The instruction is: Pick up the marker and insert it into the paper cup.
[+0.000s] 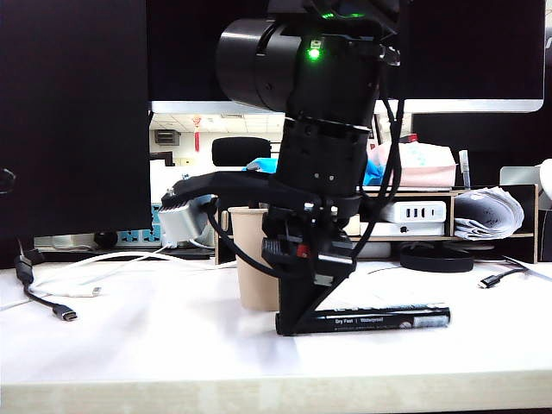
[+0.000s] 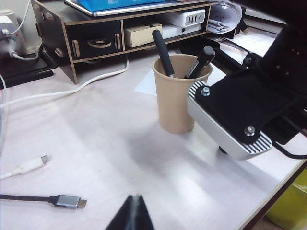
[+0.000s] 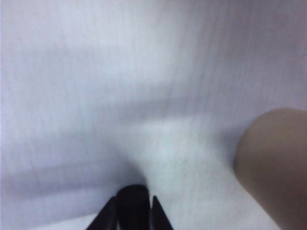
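Observation:
The marker (image 1: pixel 379 319) is black with white lettering and lies flat on the white table, right of the paper cup (image 1: pixel 252 259). My right gripper (image 1: pixel 289 326) points down at the marker's left end, with its fingers against both sides of the barrel. In the right wrist view the marker's round end (image 3: pixel 133 203) fills the gap of the right gripper (image 3: pixel 133 211), and the tan cup (image 3: pixel 276 163) stands close by. In the left wrist view the cup (image 2: pixel 176 103) holds two dark pens (image 2: pixel 163 52). My left gripper (image 2: pixel 135 200) hovers shut and empty, well short of the cup.
A wooden desk organiser (image 2: pixel 91 36) stands behind the cup. A white cable (image 2: pixel 29 165) and a black USB-C cable (image 2: pixel 67 201) lie near the left gripper. The right arm's wrist camera (image 2: pixel 230 120) hangs beside the cup. The table's front edge (image 1: pixel 276 379) runs just before the marker.

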Robot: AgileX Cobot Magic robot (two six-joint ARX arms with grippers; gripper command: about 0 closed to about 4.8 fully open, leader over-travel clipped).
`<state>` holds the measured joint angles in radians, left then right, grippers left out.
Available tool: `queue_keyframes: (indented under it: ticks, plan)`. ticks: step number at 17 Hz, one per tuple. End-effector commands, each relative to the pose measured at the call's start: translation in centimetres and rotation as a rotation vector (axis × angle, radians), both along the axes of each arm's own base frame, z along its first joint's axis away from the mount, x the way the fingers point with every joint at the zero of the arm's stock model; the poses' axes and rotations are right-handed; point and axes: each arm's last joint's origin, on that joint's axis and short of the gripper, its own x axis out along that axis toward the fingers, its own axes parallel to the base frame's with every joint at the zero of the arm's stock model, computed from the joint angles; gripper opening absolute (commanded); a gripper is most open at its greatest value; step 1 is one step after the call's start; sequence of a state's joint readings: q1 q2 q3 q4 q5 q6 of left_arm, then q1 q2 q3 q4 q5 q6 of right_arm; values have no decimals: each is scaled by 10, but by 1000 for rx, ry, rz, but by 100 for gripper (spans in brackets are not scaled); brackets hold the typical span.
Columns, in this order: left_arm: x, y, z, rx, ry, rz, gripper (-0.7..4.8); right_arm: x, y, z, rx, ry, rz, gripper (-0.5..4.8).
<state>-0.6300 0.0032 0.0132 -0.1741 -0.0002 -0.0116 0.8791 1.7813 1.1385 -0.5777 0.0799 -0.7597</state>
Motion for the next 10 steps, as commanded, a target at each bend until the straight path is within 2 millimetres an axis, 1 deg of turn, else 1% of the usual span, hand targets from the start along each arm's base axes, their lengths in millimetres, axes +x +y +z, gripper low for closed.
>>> queue_keyframes:
  ticks: [1,3,4,10]
  plan:
    - [0,0,-2,11,10,-4,-5,0,0,1,3,0,-4,47]
    - [0,0,-2,12,10,-4,-5,0,0,1,11,5,-26,42]
    - [0,0,-2,11,10,-4,-5,0,0,1,11,6,-32,19]
    - [0,0,-2,11,10,-4,-5,1,2,3,45,9,-93,19]
